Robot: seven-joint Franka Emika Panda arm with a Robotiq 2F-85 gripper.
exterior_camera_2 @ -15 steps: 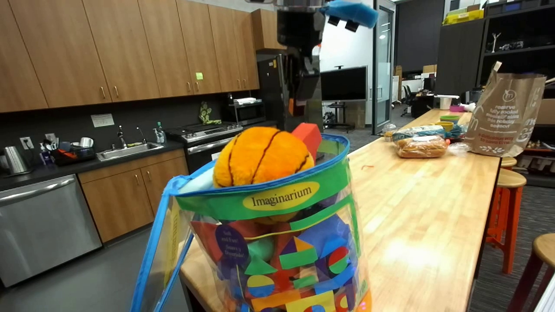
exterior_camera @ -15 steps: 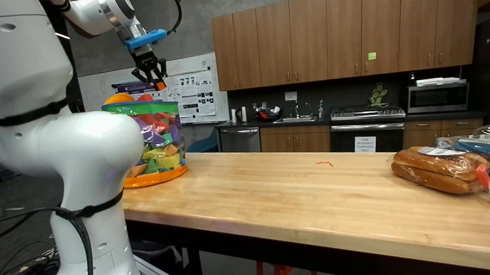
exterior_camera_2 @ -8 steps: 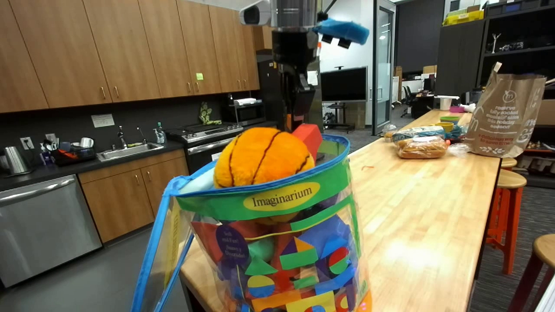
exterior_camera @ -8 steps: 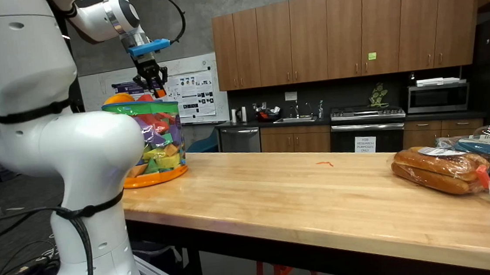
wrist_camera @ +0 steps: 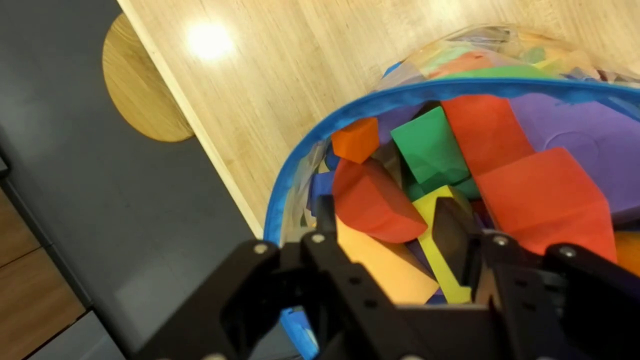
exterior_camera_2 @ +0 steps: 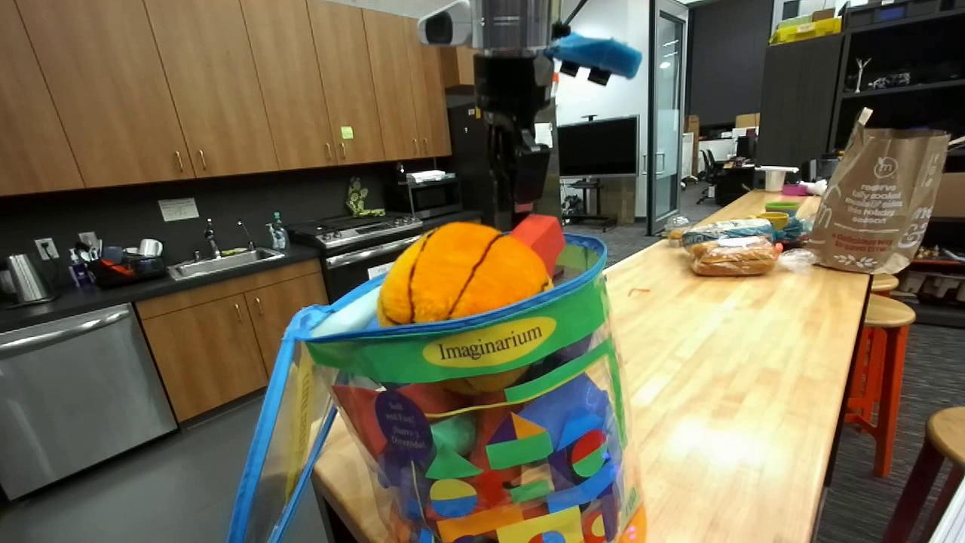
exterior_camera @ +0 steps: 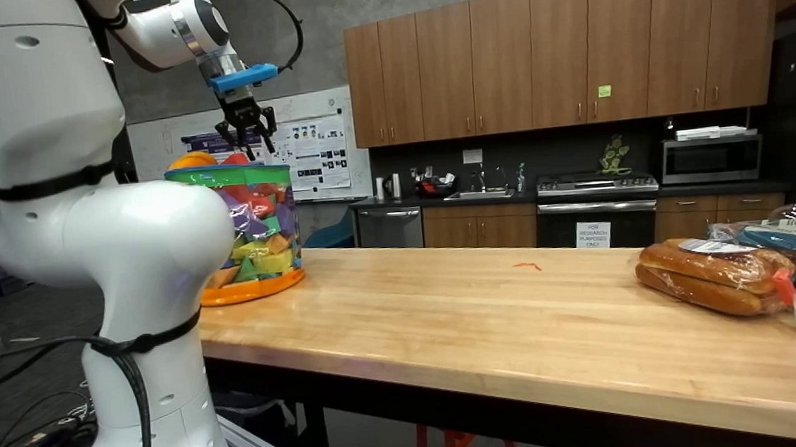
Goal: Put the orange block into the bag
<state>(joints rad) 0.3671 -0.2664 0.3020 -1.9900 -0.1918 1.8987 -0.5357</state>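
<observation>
In an exterior view, a steel kettle (exterior_camera_2: pixel 29 280) stands at the far left, above a stainless dishwasher (exterior_camera_2: pixel 87 392). A sink (exterior_camera_2: pixel 226 264) follows, then a stove (exterior_camera_2: pixel 377 235), with wooden wall cabinets (exterior_camera_2: pixel 226 83) overhead. Next comes the Imaginarium toy bag (exterior_camera_2: pixel 488 342), upright on a butcher-block table (exterior_camera_2: pixel 724 377), clear-sided with a green band, blue rim and multicoloured print; its blue-edged flap (exterior_camera_2: pixel 298 422) hangs down its left side, and a plush basketball (exterior_camera_2: pixel 466 273) bulges above the rim. In the wrist view, which looks down into the bag's mouth, the orange block (wrist_camera: pixel 356 140) lies inside toward the left, just within the rim and just beside a rounded red block (wrist_camera: pixel 377 202), with a green block (wrist_camera: pixel 431 145) near it on the right. The gripper (wrist_camera: pixel 389 212) hangs over the mouth, pointing down, its two fingers (wrist_camera: pixel 452 235) spread well apart. In an exterior view, a squared red block (exterior_camera_2: pixel 541 237) pokes up to the right of the basketball. Farther right along the table lies a bread loaf (exterior_camera_2: pixel 733 256) in clear plastic, near a printed brown paper bag (exterior_camera_2: pixel 878 204) that stands upright. Wooden-seated stools (exterior_camera_2: pixel 889 311) stand beside the table at the far right.
</observation>
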